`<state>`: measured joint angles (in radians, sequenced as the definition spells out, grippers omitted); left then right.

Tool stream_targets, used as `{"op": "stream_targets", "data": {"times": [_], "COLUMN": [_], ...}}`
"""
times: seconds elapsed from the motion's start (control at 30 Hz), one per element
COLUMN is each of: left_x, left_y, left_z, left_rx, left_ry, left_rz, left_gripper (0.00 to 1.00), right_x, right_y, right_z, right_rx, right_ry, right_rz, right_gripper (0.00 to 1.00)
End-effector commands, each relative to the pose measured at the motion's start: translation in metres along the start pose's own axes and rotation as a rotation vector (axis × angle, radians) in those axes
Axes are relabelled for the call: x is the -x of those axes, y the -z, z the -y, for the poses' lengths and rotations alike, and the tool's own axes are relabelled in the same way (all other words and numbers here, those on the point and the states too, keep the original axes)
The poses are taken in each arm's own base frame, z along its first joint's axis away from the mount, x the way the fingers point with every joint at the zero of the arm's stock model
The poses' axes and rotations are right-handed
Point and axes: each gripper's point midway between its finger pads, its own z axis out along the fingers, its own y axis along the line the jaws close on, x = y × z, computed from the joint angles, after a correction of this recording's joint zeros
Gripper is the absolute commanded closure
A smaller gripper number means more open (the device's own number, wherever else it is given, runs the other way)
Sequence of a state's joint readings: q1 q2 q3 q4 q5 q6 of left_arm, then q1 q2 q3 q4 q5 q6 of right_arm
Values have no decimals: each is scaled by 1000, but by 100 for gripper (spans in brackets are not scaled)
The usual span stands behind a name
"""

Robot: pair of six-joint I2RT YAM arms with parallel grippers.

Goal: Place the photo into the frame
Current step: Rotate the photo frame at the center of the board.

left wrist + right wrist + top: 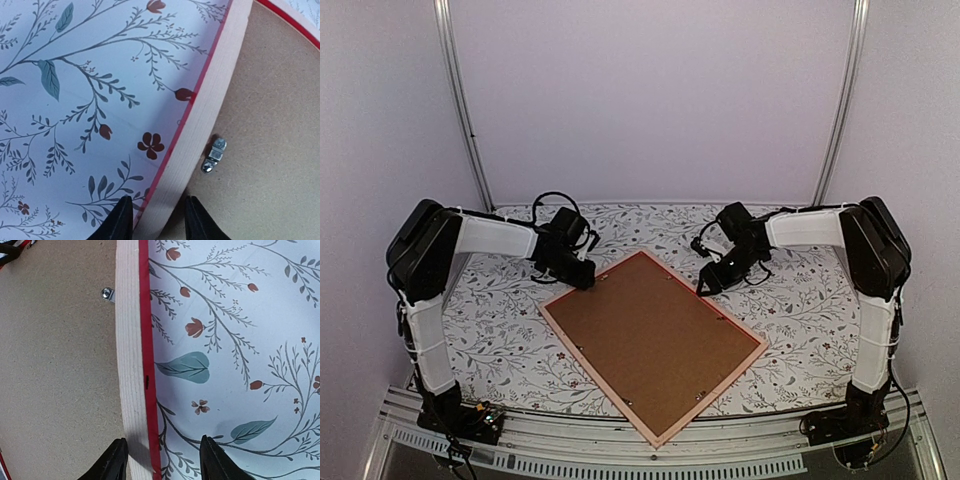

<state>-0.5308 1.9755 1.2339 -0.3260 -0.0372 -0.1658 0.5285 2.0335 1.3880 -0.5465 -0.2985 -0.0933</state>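
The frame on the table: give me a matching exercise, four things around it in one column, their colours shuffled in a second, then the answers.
1. frame
2. backing board
3. table cover
4. turn clip

A. silver metal
B. white with a leafy flower print
C. pale wood with a red edge
D. plain brown

Pairs: 1-C, 2-D, 3-B, 4-A

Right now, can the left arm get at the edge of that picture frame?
Probably yes. The left gripper straddles the pale rail of the frame, one finger on each side, and nothing else lies between them.
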Motion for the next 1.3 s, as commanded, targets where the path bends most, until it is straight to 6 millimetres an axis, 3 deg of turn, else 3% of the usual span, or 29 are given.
{"op": "stream_targets", "data": {"times": [0.0,0.2,0.4,0.53,0.73,0.87,1.0,1.1,1.27], "left_x": [-5,-19,-57,-81,-121,-135,-135,-123,-100], "left_y": [-5,-5,1,16,47,65,76,80,75], "left_z": [-18,-49,-74,-61,-24,0,-12,-22,-29], "left_rx": [59,96,62,-4,-109,-116,-48,11,42], "left_ry": [44,200,405,477,540,508,507,480,435], "left_rz": [-19,-46,-83,-90,-91,-95,-64,-33,-10], "left_gripper": [68,80,84,83,74,67,48,34,25], "right_x": [13,5,-7,-18,-32,-39,-38,-37,-36], "right_y": [30,54,70,75,70,67,68,63,51], "right_z": [19,30,40,44,38,32,22,18,20], "right_rx": [-76,-141,-199,-229,-195,-170,-145,-150,-185], "right_ry": [-100,-237,-355,-428,-508,-523,-505,-494,-484], "right_rz": [68,76,73,59,52,62,88,85,64], "right_gripper": [45,40,38,37,34,32,30,29,29]}}
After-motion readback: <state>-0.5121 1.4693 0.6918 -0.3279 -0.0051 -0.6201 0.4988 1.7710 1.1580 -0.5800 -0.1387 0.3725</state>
